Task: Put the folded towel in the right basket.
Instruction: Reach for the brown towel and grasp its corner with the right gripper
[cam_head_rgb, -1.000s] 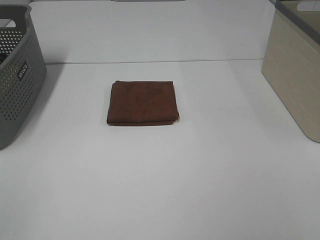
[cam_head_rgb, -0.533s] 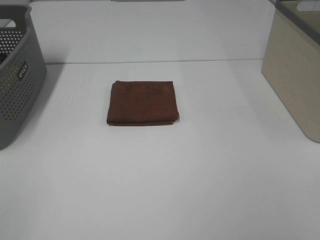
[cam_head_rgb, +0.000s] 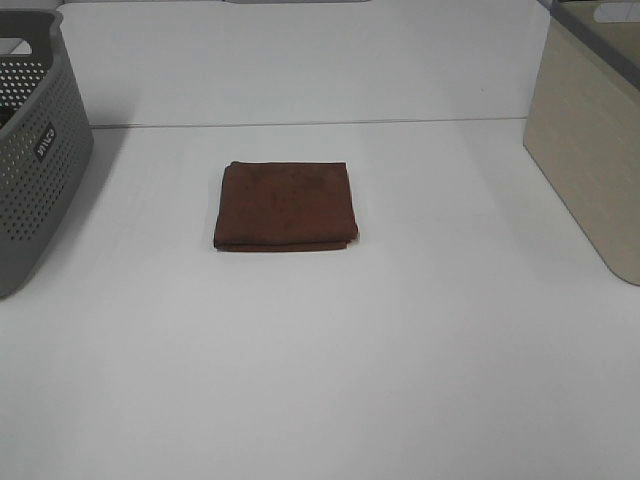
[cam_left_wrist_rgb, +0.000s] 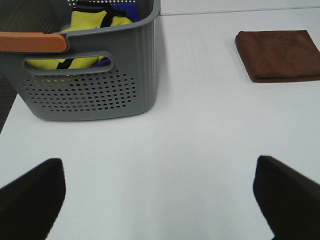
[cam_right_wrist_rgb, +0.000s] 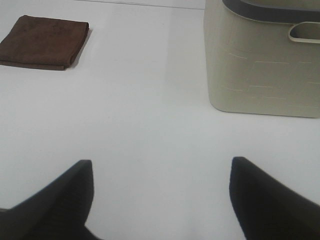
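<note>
A folded brown towel (cam_head_rgb: 287, 205) lies flat on the white table, a little left of the middle; it also shows in the left wrist view (cam_left_wrist_rgb: 280, 55) and in the right wrist view (cam_right_wrist_rgb: 44, 41). The beige right basket (cam_head_rgb: 590, 140) stands at the table's right edge and shows in the right wrist view (cam_right_wrist_rgb: 262, 65). Neither arm shows in the exterior view. My left gripper (cam_left_wrist_rgb: 160, 197) is open and empty, well short of the towel. My right gripper (cam_right_wrist_rgb: 161, 200) is open and empty, with the towel and basket both far ahead.
A grey perforated basket (cam_head_rgb: 35, 150) stands at the table's left edge; in the left wrist view (cam_left_wrist_rgb: 90, 75) it holds yellow and blue cloth. A seam in the table (cam_head_rgb: 310, 123) runs across behind the towel.
</note>
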